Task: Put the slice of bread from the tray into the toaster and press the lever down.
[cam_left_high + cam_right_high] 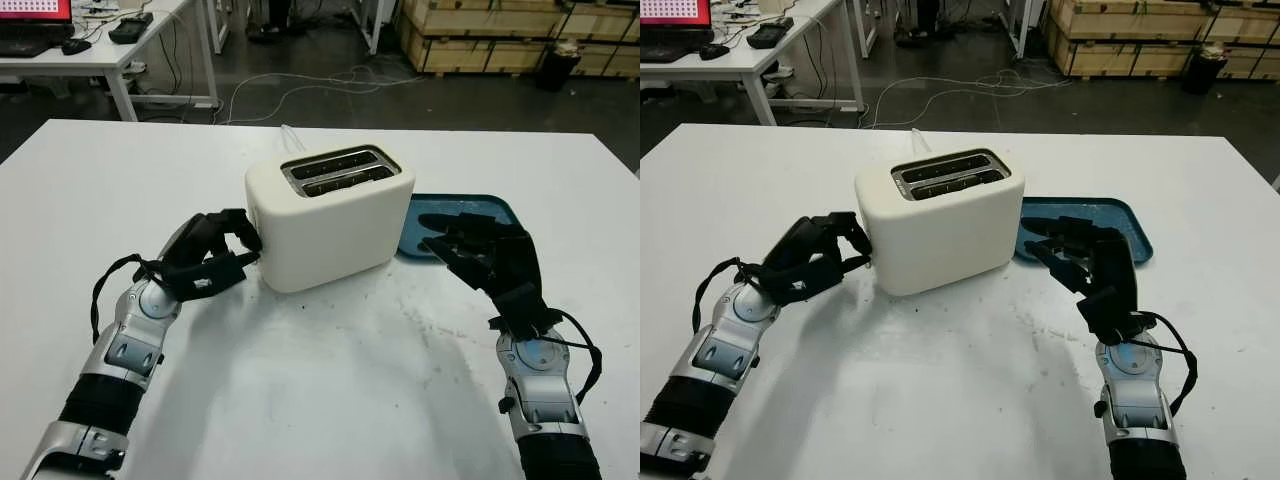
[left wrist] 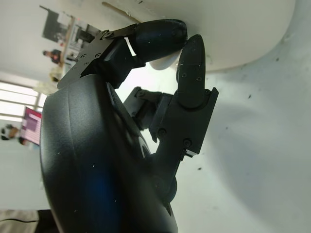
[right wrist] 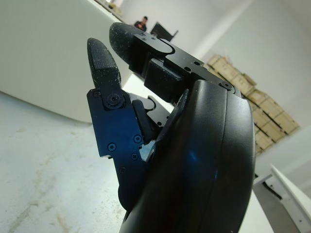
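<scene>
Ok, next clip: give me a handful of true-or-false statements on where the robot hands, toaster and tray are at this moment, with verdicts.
1. The left robot hand is at the toaster's end wall, fingers pinched on a small pale knob there. True.
2. The toaster lies tipped on its side. False: it stands upright with both slots facing up.
3. The right robot hand holds a slice of bread. False: it is open, hovering by the tray's near edge beside the toaster.
4. The blue tray sits on the white table on the toaster's right side. True.
5. A slice of bread lies on the visible part of the tray. False: the visible part is bare.
</scene>
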Controlling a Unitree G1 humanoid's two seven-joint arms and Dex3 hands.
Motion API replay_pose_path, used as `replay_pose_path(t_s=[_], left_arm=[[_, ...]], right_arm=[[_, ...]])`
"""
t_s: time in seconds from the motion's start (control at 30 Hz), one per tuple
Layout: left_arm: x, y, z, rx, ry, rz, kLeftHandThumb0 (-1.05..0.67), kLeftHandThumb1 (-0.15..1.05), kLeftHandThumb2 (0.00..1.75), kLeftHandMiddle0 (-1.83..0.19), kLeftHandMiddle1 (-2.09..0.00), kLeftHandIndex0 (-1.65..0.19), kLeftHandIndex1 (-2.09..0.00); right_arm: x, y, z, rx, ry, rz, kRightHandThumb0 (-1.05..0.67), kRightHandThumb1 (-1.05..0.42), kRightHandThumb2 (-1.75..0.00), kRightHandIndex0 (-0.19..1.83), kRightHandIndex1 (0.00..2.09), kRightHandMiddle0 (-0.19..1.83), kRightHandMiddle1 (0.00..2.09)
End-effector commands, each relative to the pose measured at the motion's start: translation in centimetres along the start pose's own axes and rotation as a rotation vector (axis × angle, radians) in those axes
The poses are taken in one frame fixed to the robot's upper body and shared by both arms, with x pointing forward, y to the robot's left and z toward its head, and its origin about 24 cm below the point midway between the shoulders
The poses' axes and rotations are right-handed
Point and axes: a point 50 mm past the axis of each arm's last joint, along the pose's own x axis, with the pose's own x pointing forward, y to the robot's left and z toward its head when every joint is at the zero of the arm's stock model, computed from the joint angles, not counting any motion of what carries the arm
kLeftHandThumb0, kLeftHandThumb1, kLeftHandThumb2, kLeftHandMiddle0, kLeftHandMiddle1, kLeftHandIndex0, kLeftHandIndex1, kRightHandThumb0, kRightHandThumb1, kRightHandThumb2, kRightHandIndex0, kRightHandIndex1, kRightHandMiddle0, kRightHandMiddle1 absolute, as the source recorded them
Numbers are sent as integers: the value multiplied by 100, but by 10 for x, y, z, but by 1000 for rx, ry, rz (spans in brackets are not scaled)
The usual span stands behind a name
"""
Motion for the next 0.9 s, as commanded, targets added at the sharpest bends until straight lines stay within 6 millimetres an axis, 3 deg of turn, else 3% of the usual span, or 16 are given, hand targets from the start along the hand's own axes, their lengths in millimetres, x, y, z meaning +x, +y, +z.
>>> replay_pose_path(t_s=[0.0, 0.63, 0.87], left_arm=[[6, -20, 2, -42, 17, -64, -34, 92, 53, -85, -175, -60, -155], [5, -20, 1, -68, 42, -78, -33, 92, 55, -84, -175, -59, -154], [7, -38, -13, 30, 236, -173, -31, 92, 53, -78, -175, -55, -160]], right_arm=[[-1, -2, 1, -6, -8, 1, -40, -84, 0, 101, 68, 114, 0], [0, -2, 1, -11, -8, 8, -40, -85, 0, 100, 67, 113, 0], [-1, -3, 1, -4, -19, 6, -39, -85, 0, 101, 67, 114, 0]])
